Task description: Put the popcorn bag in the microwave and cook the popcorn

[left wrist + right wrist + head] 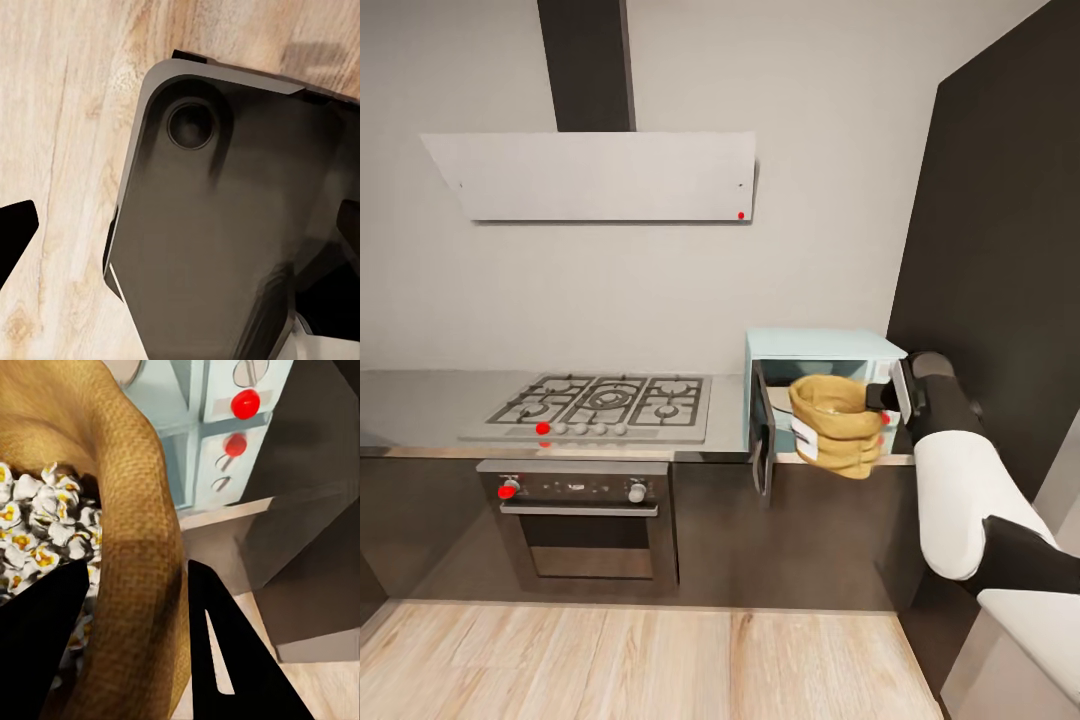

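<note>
Two arms on the rig; the right one is reaching to the microwave (pixel 825 350) at the right end of the bench (pixel 420 400). Microwave door (pixel 763 430) is hanging open, swung out toward the room. Popcorn bag (pixel 838 425) is sitting at the mouth of the microwave cavity, its lower part overhanging the bench edge. Right gripper (pixel 135 637) jaws are clamped on the bag's rolled rim, one finger inside against the popcorn (pixel 37 532), one outside on the burlap-like wall. Popcorn is showing white and puffed with yellow centres, filling the bag. Control panel with red-marked knobs (pixel 245 403) is lying just beyond the bag in the right wrist view.

Left wrist view is looking down on the robot's dark base (pixel 225 225) over the wood floor (pixel 60 112); left jaws' state — cannot tell.

Gas hob (pixel 605 402) and oven (pixel 585 520) are sitting left of the microwave, white hood (pixel 600 175) above them.
</note>
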You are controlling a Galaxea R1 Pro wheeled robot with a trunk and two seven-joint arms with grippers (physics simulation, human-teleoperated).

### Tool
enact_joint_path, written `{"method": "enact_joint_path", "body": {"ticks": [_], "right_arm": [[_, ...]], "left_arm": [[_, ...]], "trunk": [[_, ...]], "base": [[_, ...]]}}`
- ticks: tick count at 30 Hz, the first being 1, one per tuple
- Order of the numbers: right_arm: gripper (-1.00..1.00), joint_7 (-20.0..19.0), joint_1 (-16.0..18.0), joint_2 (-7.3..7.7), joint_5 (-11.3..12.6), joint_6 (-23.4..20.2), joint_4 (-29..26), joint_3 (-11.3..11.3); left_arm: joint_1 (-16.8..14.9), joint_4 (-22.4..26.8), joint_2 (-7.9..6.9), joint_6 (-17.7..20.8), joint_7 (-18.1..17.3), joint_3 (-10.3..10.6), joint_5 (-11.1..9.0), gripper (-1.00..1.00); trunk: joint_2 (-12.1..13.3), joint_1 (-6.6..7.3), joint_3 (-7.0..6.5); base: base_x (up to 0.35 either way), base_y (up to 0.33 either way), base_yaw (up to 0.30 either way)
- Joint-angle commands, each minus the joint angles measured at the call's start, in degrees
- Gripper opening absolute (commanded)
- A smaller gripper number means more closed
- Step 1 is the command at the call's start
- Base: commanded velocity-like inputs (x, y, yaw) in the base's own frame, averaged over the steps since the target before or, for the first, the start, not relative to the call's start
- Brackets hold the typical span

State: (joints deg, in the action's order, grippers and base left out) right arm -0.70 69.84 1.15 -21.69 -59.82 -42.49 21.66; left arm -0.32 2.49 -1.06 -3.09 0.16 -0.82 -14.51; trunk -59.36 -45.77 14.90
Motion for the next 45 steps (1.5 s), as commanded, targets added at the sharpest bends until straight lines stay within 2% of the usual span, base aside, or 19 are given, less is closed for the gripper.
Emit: {"method": "enact_joint_path", "body": {"ticks": [1, 36, 45], "right_arm": [[-1.0, -0.17, 0.08, -0.11, -0.17, -0.18, -0.1, 0.17], [-1.0, -0.51, 0.16, -0.27, 0.07, -0.18, -0.49, 0.15], [-1.0, -1.48, 0.12, -0.58, 0.07, -0.18, -0.49, 0.22]], "left_arm": [[-0.03, -0.03, 0.0, -0.16, 0.02, -0.06, -0.17, 1.0], [-0.03, -0.03, 0.0, -0.14, 0.02, 0.03, -0.23, 1.0], [-0.03, -0.03, -0.08, -0.07, 0.02, 0.07, -0.26, 1.0]], "trunk": [[-0.05, 0.0, 0.08], [-0.05, 0.0, 0.08], [-0.05, 0.0, 0.08]], "base": [[0.0, 0.0, 0.0], [0.001, 0.0, 0.0], [0.213, 0.0, 0.0]]}}
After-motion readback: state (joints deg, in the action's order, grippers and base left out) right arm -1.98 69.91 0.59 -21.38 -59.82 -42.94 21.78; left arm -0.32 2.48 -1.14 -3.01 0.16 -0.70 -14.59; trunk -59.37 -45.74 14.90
